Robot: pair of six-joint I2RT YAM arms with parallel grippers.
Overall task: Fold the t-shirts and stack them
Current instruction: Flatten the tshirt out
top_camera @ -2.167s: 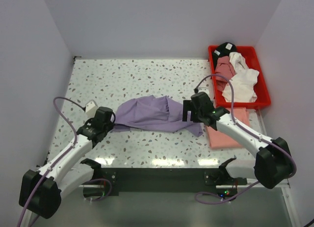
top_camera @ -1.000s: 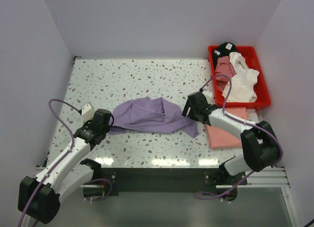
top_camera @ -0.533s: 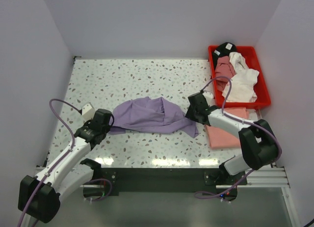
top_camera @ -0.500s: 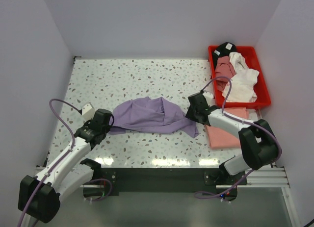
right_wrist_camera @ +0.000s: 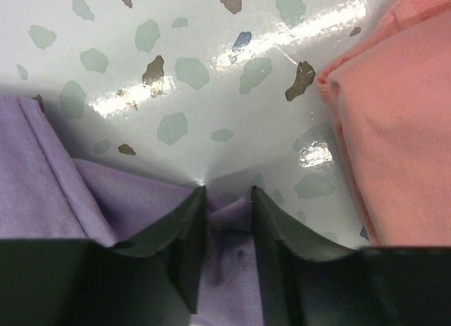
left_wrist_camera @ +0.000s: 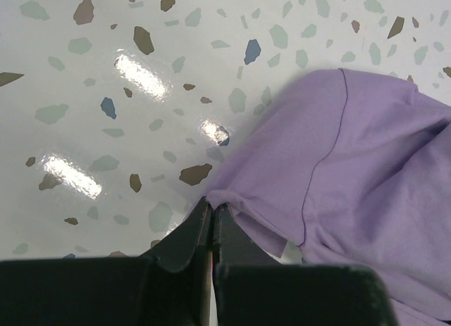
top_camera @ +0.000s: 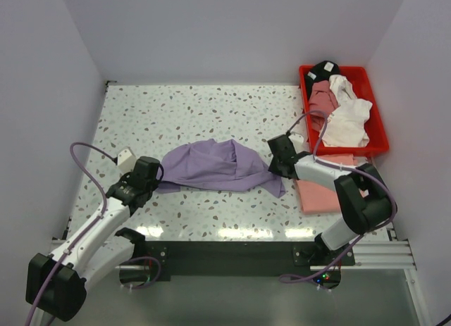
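A lavender t-shirt (top_camera: 218, 165) lies crumpled across the middle of the table. My left gripper (top_camera: 156, 182) is shut on its left edge, and the left wrist view shows the jaws (left_wrist_camera: 211, 203) pinched on a thin fold of the lavender cloth (left_wrist_camera: 338, 164). My right gripper (top_camera: 276, 169) is at the shirt's right end. In the right wrist view its jaws (right_wrist_camera: 227, 199) stand narrowly apart with a bunched fold of lavender cloth (right_wrist_camera: 42, 178) squeezed between them. A folded salmon-pink t-shirt (top_camera: 320, 189) lies flat just right of that gripper, and its edge (right_wrist_camera: 402, 129) shows in the right wrist view.
A red bin (top_camera: 378, 132) at the back right holds a white shirt (top_camera: 347, 118), a dusty-rose one (top_camera: 323, 97) and a black one (top_camera: 324, 69). Walls enclose the speckled table (top_camera: 197, 115) on three sides. A black bar runs along the near edge.
The right arm has shifted slightly toward the shirt's right end and its jaws have narrowed onto a fold of the cloth. The left arm and its grip are unchanged.
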